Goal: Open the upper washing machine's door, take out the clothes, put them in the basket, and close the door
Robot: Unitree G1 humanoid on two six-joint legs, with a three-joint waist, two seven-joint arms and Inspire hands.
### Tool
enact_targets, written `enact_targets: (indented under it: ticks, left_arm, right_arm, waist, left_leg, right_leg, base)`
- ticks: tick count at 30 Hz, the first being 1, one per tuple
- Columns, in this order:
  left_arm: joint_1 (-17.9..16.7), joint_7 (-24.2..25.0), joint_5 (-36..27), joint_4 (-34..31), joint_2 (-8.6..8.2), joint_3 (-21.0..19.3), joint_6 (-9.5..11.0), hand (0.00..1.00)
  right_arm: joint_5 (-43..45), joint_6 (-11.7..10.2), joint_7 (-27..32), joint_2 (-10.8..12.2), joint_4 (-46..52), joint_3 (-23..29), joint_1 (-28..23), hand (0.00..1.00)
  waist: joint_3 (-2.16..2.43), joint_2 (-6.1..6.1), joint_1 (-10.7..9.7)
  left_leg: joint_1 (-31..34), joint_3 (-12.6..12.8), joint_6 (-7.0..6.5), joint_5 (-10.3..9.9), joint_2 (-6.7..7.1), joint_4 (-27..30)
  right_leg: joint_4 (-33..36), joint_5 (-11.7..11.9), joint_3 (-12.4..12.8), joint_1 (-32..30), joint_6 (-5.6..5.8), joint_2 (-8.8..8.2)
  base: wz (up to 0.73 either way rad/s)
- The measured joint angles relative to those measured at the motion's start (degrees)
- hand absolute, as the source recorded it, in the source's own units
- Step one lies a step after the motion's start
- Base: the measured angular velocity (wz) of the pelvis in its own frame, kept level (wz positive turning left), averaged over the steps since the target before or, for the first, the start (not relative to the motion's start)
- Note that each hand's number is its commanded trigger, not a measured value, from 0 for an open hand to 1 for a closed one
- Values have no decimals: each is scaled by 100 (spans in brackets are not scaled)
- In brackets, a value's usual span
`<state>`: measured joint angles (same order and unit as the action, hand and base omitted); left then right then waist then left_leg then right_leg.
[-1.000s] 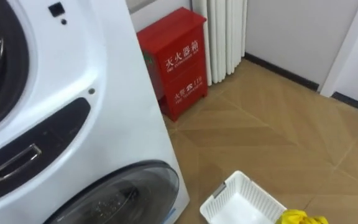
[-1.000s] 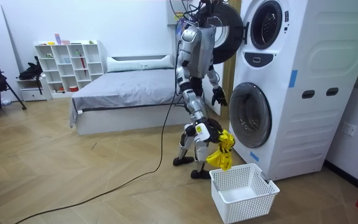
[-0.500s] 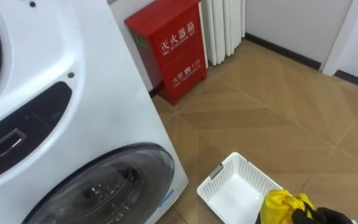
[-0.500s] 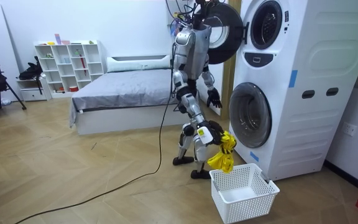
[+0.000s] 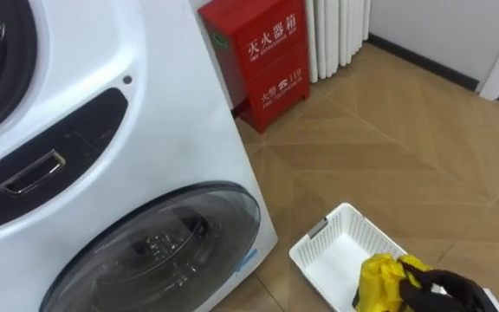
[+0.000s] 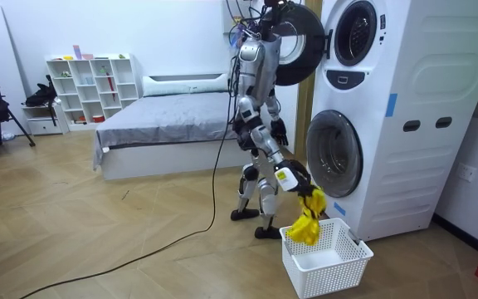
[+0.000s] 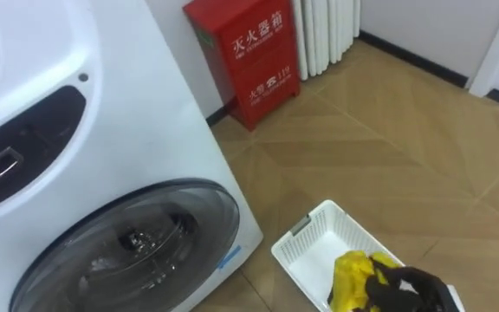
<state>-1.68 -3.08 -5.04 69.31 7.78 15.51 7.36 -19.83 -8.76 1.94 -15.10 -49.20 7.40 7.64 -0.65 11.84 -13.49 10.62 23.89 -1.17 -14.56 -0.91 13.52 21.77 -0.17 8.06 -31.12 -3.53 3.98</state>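
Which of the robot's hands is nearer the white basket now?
The right hand: it holds the yellow cloth over the basket; the left hand hangs up at its waist.

The washing machine [image 5: 171, 147] is glossy, the basket [image 5: 332, 256] slotted plastic, the yellow garment [image 5: 375, 277] limp cloth, the floor [image 5: 405, 147] smooth wood.

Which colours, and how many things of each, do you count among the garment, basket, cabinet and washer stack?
Yellow: 1, the garment
Red: 1, the cabinet
White: 2, the basket and the washer stack
Total: 4
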Motion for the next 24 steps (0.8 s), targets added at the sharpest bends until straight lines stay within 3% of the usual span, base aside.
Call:
enact_targets:
  ticks: [11, 17, 19, 24]
  left_arm:
    - [11, -12, -114, -30, -3, 74, -139, 0]
    - [11, -73, -112, -78, 0, 39, -82, 0]
    - [20, -148, -112, -131, 4, 38, -72, 0]
    - [21, -159, -112, -145, 6, 18, -65, 0]
  right_arm:
    - [-74, -146, 161, -14, -73, -108, 34, 0]
    - [-386, -254, 176, -13, -301, 84, 27, 0]
    - [-686, -273, 214, -25, -437, 137, 31, 0]
    - [-751, -276, 208, -20, -451, 112, 31, 0]
  waist:
    - [-3, -3, 152]
    - [-24, -39, 125]
    - [-47, -70, 118]
    - [-52, -93, 134]
  left_leg:
    - [78, -131, 57, 31, -42, -43]
    - [68, -124, 74, 48, -33, 2]
    - [80, -118, 70, 51, -30, -1]
    - [105, -99, 69, 52, -30, 7]
  right_leg:
    - [-18, -137, -217, -23, -61, -23]
    - [17, -239, -282, -28, -59, -72]
    - [17, -296, -308, -33, 14, -89]
    - [29, -292, -310, -66, 14, -95]
  base:
    - [11]
    - [8]
    - [10]
    - [0]
